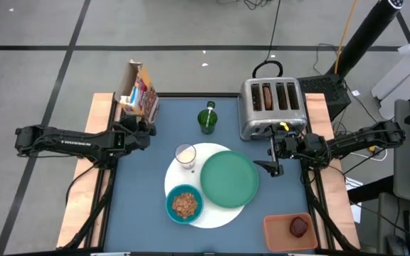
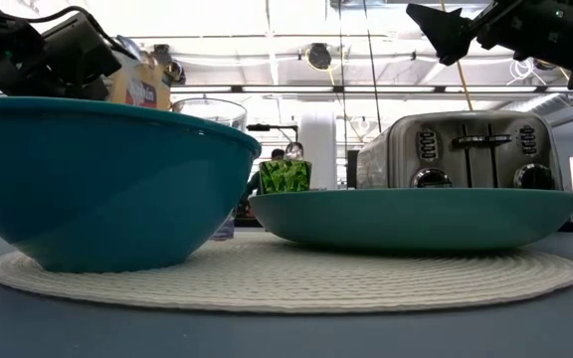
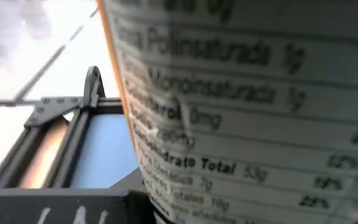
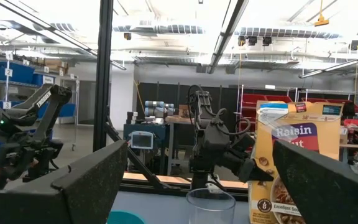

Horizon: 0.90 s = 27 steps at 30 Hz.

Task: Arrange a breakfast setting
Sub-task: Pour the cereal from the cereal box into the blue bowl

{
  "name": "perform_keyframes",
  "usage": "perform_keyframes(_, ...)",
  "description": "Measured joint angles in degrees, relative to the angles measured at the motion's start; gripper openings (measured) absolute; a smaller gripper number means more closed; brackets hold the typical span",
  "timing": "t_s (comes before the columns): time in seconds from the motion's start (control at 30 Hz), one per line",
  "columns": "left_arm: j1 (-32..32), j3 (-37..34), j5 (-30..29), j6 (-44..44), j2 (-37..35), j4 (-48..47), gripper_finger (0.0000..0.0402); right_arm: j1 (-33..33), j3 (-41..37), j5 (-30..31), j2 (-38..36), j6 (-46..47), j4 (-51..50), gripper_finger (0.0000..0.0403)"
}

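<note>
White round disc (image 1: 216, 212) at table centre, bearing the green plate (image 1: 229, 178), the teal bowl (image 1: 185, 204) of cereal and the clear glass (image 1: 185, 154). Toaster (image 1: 272, 107) behind. Left gripper (image 1: 139, 126) clamped on the cereal box (image 1: 138, 91) at the table's far left corner. Right gripper (image 1: 271, 152), fingers spread wide and empty, raised between toaster and plate. Dark-red fruit (image 1: 300, 226) in the orange tray (image 1: 273, 236).

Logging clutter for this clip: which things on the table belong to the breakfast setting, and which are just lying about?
Belonging to the setting:
- white placemat
- green plate
- teal bowl with cereal
- clear glass
- cereal box, held by the left gripper
- dark-red fruit in its orange tray

Just lying about:
- toaster
- green bottle
</note>
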Motion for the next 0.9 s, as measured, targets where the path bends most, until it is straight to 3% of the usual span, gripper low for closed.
perform_keyframes(0.73,0.0,0.0,0.6,-0.3,0.0,0.4,0.0123,0.0,0.0,0.0,0.0,0.0,0.0,0.0393)
perform_keyframes(0.9,0.0,0.0,0.8,-0.6,0.0,0.5,0.0153,0.0,0.0,0.0,0.0,0.0,0.0,0.0393)
